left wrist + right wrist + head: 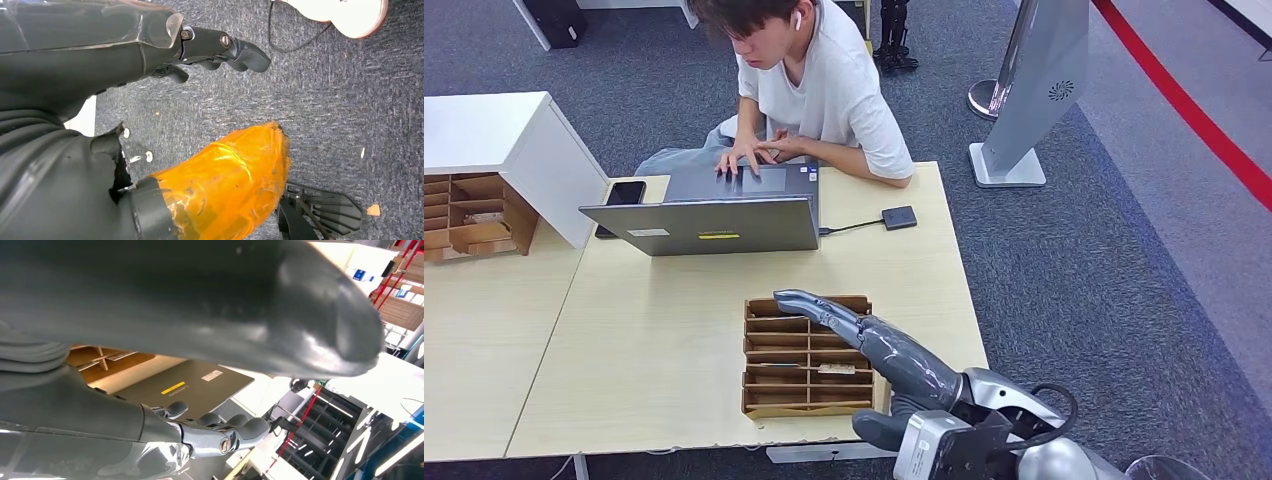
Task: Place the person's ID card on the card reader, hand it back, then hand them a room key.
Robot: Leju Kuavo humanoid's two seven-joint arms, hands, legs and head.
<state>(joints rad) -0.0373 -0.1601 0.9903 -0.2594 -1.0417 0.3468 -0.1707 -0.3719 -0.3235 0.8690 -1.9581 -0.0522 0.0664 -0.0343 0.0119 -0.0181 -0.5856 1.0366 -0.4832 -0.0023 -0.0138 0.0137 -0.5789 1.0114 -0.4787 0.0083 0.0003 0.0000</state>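
A small black card reader [899, 217] lies on the light wood table [654, 340], wired to the laptop [714, 225] the seated person [819, 85] is typing on. A wooden slotted organizer [759, 408] sits at the table's near middle, with a pale card [835, 369] lying in one slot. My right hand [864, 340] stretches over the organizer's right side, fingers apart and extended toward the laptop, holding nothing. In the right wrist view, its fingers [225, 427] are in front of the laptop lid [185, 385]. My left hand [220, 47] hangs above the carpet, holding nothing.
A black phone [624, 193] lies left of the laptop. At the far left a white box [494, 130] stands over another wooden organizer [474, 215]. A grey standing sign [1034, 90] is on the carpet beyond the table's right corner.
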